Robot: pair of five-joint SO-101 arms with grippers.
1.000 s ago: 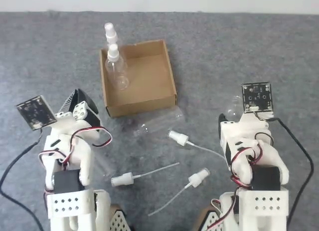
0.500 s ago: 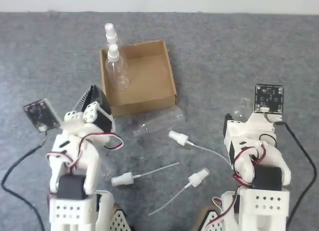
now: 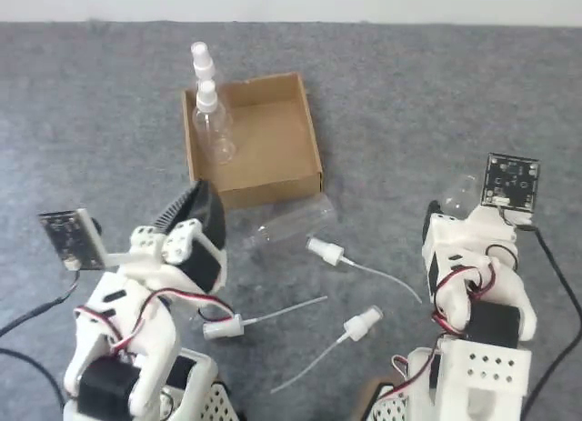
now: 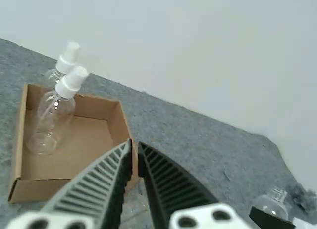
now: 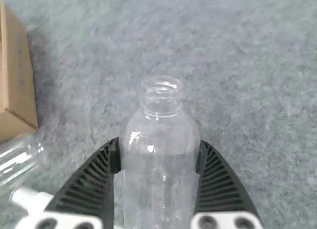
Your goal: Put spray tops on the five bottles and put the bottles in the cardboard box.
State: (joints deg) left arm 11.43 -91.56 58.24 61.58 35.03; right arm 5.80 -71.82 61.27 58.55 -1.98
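Right pincer [image 5: 158, 146]: spread about as wide as the body of an uncapped clear bottle [image 5: 160, 120] and pinching it from both sides. The neck points away from the wrist with its mouth clear of the fingers, probably so that a spray top can be set on it. In the high view this bottle [image 3: 457, 195] is held off the grey counter [image 3: 409, 94], well to the right of the box.

Left pincer [image 4: 134, 145]: fingers pressed almost together with a thin slit between them, holding nothing and touching nothing. In the high view it is raised, its tip [image 3: 204, 188] just beside the near wall of the cardboard box [image 3: 273, 180] and aimed at it.

Cardboard box: open-topped, with a capped bottle [image 3: 216, 125] inside by its left wall. This bottle counts as finished.

Second capped bottle [image 3: 199, 61]: at the box's far left corner. I cannot tell whether it is inside or just behind the wall.

Loose bottle [image 3: 284, 223]: uncapped, on its side on the counter just in front of the box.

Spray tops, three, all loose on the counter with dip tubes trailing:
- one [image 3: 325, 251] near the loose bottle
- one [image 3: 224, 327] beside the left arm
- one [image 3: 362, 325] between the arms

Judgement: roughly two bottles are done, and the held bottle's top is not yet fitted.
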